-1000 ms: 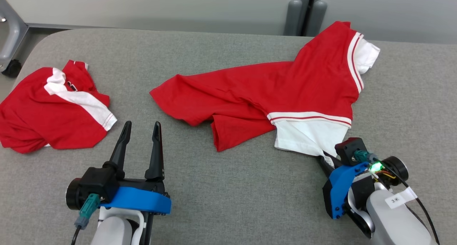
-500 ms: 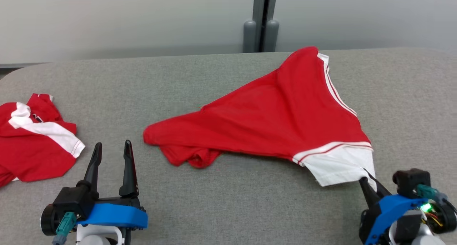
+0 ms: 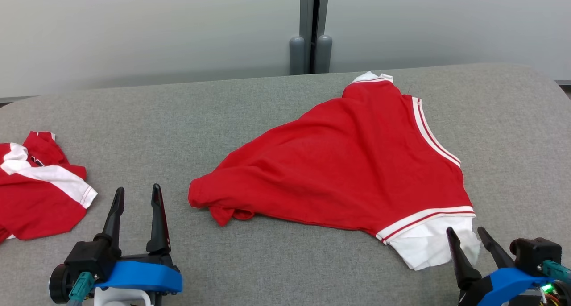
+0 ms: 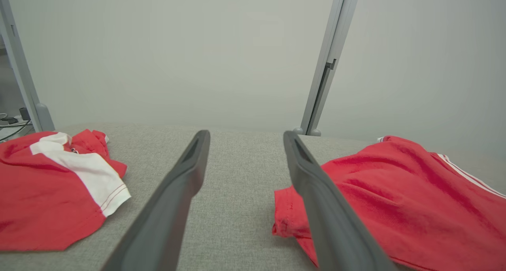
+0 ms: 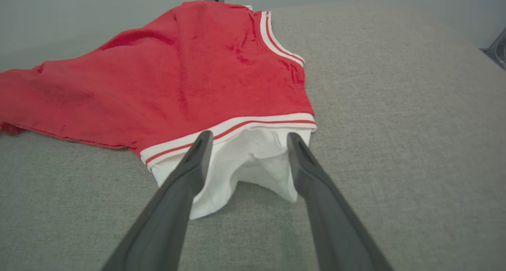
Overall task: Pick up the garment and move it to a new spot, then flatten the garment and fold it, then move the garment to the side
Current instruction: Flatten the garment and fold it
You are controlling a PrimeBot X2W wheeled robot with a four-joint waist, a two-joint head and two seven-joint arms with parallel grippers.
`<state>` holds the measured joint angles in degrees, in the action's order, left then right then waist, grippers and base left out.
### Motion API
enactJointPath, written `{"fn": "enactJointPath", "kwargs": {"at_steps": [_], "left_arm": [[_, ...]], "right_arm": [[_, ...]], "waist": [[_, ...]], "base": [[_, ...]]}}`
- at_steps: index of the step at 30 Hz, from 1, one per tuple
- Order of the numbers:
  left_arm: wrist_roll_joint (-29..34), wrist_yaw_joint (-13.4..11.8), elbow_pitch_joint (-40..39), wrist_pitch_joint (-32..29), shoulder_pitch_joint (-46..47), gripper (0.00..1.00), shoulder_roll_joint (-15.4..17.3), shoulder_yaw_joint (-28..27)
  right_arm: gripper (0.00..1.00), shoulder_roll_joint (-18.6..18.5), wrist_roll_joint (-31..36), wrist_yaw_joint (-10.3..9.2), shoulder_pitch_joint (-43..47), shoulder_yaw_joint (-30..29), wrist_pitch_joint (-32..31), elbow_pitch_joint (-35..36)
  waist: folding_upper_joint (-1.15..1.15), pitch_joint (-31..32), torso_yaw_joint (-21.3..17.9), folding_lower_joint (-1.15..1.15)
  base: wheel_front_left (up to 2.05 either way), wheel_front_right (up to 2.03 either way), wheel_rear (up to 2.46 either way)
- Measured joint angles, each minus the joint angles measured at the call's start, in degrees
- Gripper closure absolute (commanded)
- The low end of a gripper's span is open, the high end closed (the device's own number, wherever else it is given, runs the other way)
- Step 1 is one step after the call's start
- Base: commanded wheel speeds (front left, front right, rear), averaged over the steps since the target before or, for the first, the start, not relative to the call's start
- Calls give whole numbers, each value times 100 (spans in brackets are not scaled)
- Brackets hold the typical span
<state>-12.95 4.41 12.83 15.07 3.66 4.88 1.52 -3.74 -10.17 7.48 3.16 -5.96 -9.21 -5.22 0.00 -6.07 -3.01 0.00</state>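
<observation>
At bottom of head view, L gripper (image 3: pixel 138 188) is spread wide and empty over bare table (image 3: pixel 276 261), prob. waiting its turn. R gripper (image 3: pixel 464 230) is also spread and holds nothing, tips on both sides of white sleeve (image 3: pixel 424 248). I judge it has just let go of the sleeve after a tug. Beyond lies shirt (image 3: pixel 357 172), centre-right, mostly spread but w/ near-left hem bunched. Well apart at far left sits second shirt (image 3: pixel 35 194).
</observation>
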Motion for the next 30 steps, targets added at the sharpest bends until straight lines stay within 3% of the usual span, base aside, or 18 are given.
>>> {"fn": "enactJointPath", "kwargs": {"at_steps": [5, 12, 19, 30], "left_arm": [[-9, 11, 60, -1, -20, 0, -18, 51], [-22, 0, 107, 0, -45, 0, -35, 35], [-83, 65, 433, -85, -20, 0, -49, 158], [-860, 270, 1714, -1201, 1005, 0, -58, 864]], "right_arm": [[0, 57, -312, 1, -6, -30, 550, 266], [0, 75, -127, 1, -211, -63, 1313, 304], [0, 81, -132, 1, -589, 99, 1429, -80], [0, 85, -133, 0, -776, 326, 1432, -190]], "waist": [[0, 43, 40, 0], [0, 98, 57, 0], [0, 157, 143, 0], [0, -112, 38, 0]], "base": [[0, 0, 0], [0, 0, 0], [0, 0, 0], [0, 0, 0]]}}
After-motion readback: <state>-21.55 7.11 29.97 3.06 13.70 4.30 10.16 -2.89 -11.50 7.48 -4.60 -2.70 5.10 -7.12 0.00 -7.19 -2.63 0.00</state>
